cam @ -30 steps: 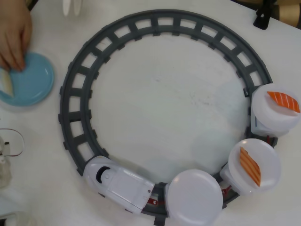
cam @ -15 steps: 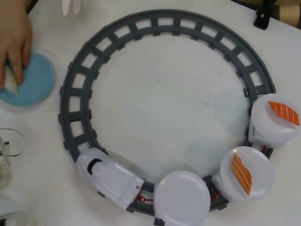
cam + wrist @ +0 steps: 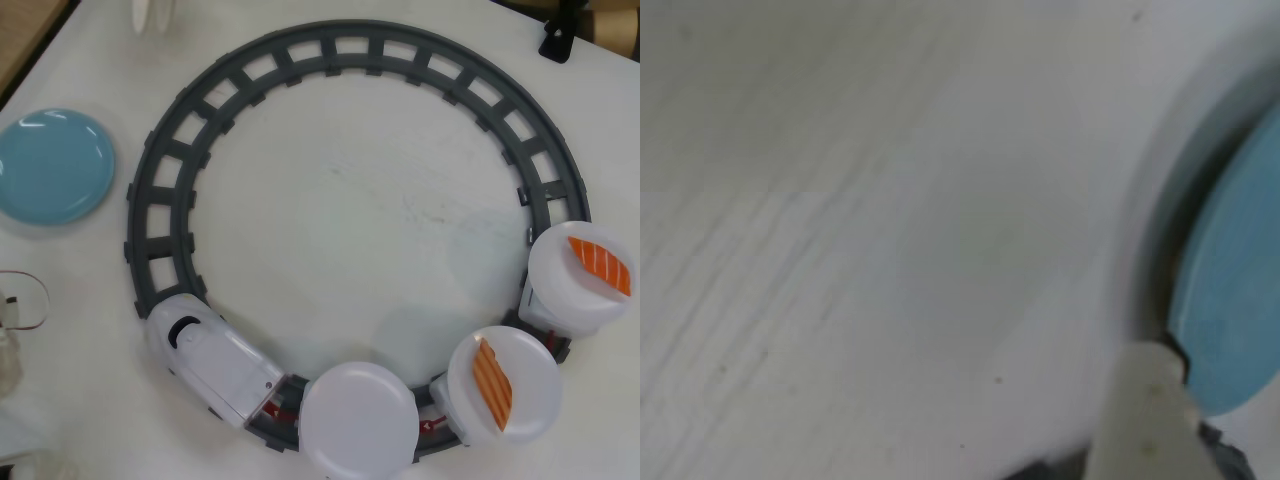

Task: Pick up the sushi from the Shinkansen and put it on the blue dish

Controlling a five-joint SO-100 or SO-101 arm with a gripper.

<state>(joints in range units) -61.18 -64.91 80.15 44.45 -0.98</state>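
A: Where is the gripper, and is it gripping anything?

B: The overhead view doesn't show it. In the wrist view a pale fingertip (image 3: 1150, 415) pokes in at the bottom right, blurred, beside the rim of the blue dish (image 3: 1230, 300). I cannot tell whether the jaws are spread or closed, and I see nothing in them.

A: And the sushi?

B: In the overhead view the sushi (image 3: 491, 382), the duller orange piece, lies on the middle car's plate (image 3: 525, 355) of the Shinkansen (image 3: 212, 358), at the near right of the track (image 3: 300, 50). The blue dish (image 3: 52, 165) sits well apart at the far left, empty.

A: What else do the plates carry?

B: The last car's plate (image 3: 565, 290) holds a brighter salmon piece (image 3: 600, 264). The plate (image 3: 358, 420) just behind the engine looks bare.

A: How should the pick go?

B: I'd judge the arm must cross to the near right, line its jaws across the piece's short sides, and take the duller one, not its bright neighbour. If the train rolls, timing will matter.
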